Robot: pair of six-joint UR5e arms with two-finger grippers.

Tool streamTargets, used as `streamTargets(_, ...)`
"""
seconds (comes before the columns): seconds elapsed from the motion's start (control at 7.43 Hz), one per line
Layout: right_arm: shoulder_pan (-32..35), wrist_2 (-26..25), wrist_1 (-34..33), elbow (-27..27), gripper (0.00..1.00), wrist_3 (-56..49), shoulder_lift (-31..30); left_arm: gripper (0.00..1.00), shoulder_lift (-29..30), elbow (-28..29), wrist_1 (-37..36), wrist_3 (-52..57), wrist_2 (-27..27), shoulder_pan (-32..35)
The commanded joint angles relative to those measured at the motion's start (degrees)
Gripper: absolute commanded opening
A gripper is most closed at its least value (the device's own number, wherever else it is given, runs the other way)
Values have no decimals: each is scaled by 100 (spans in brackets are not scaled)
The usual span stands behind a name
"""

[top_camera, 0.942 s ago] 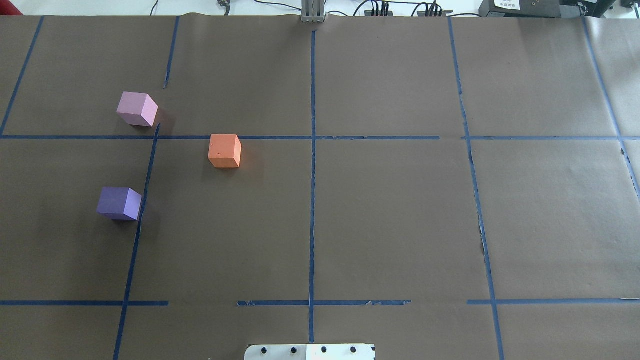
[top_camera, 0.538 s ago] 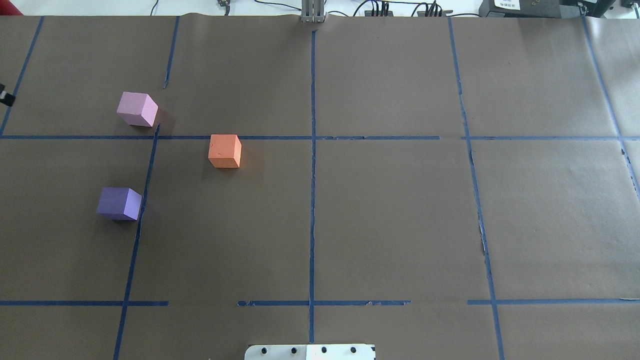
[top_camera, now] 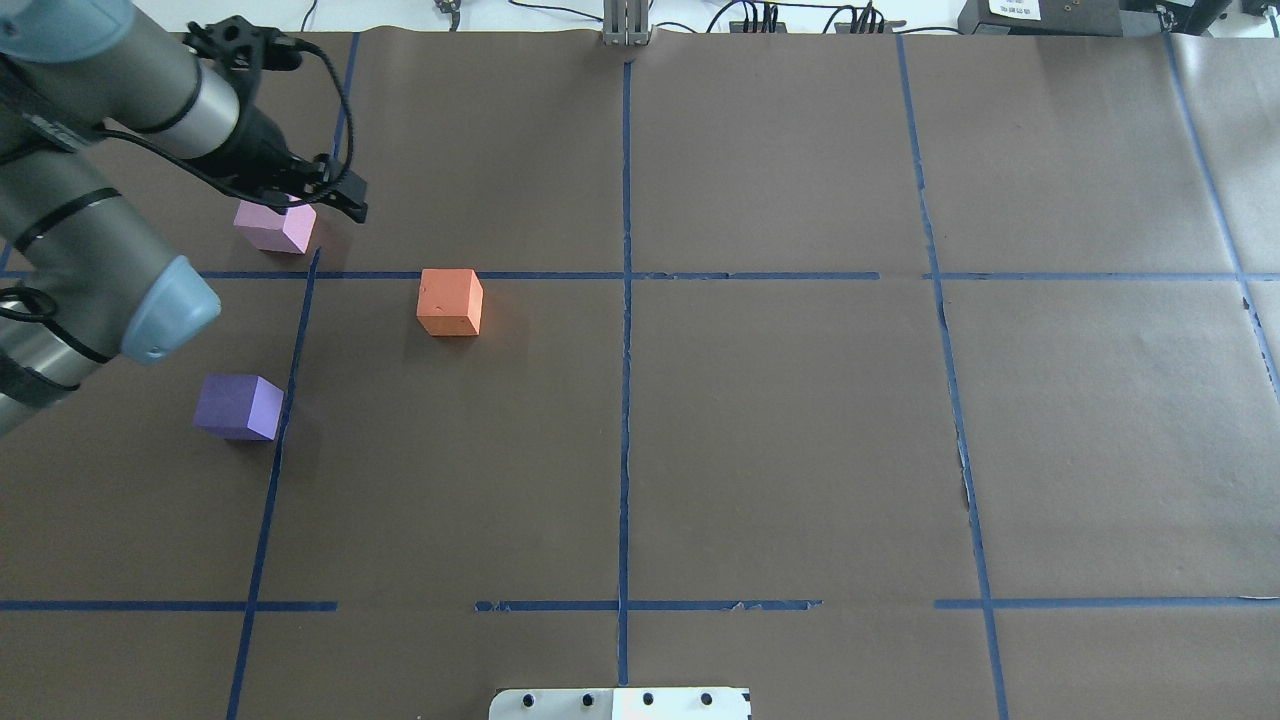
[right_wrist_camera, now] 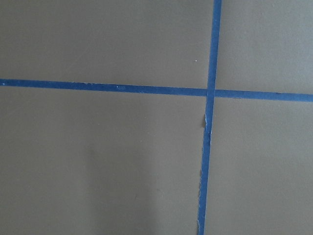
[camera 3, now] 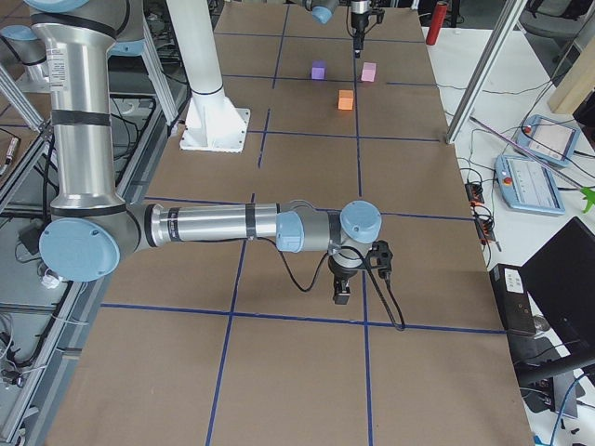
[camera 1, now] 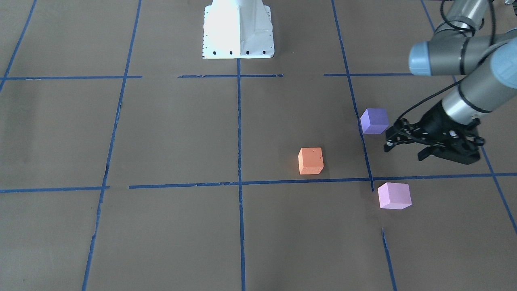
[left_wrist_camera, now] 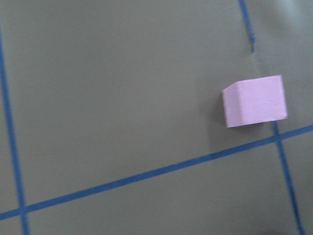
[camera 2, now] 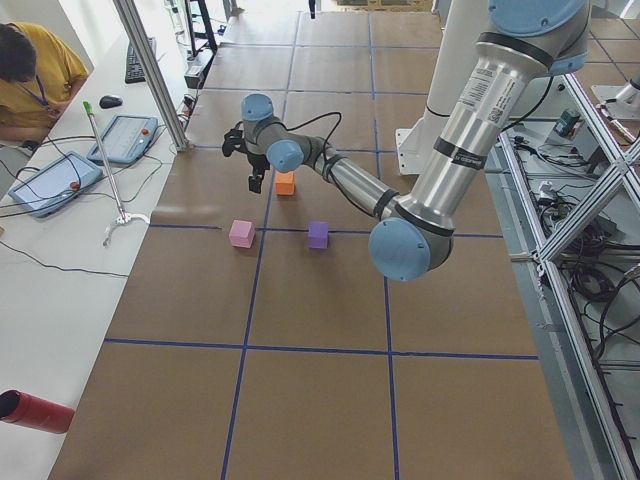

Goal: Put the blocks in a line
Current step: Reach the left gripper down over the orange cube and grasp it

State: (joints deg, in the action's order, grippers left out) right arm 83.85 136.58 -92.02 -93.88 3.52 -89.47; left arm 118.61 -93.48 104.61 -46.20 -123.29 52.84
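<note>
Three cubes sit on the brown paper. The orange block is nearest the middle. The purple block is nearer the robot base. The pink block is farthest from the base. My left gripper hovers open and empty above the table beside the pink block, and partly overlaps it in the overhead view. My right gripper shows only in the exterior right view, far from the blocks, high over bare paper. I cannot tell if it is open or shut.
The white robot base stands at the table's near edge. Blue tape lines divide the paper into squares. An operator sits beyond the far edge with tablets. A red cylinder lies off the paper.
My left arm has swung in from the overhead view's left edge and now hangs over the pink block. The three blocks have not moved.
</note>
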Motion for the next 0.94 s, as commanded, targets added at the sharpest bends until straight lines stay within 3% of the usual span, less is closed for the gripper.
streamTargets(0.0,0,0,0,1,100,0,0,100,521,443,15,-888,506,-589)
streamTargets(0.13,0,0,0,-7,100,0,0,100,531,488,24,-1186,830,-782)
streamTargets(0.81,0,0,0,1,100,0,0,100,690,1068,41,-1752,1290,-1284)
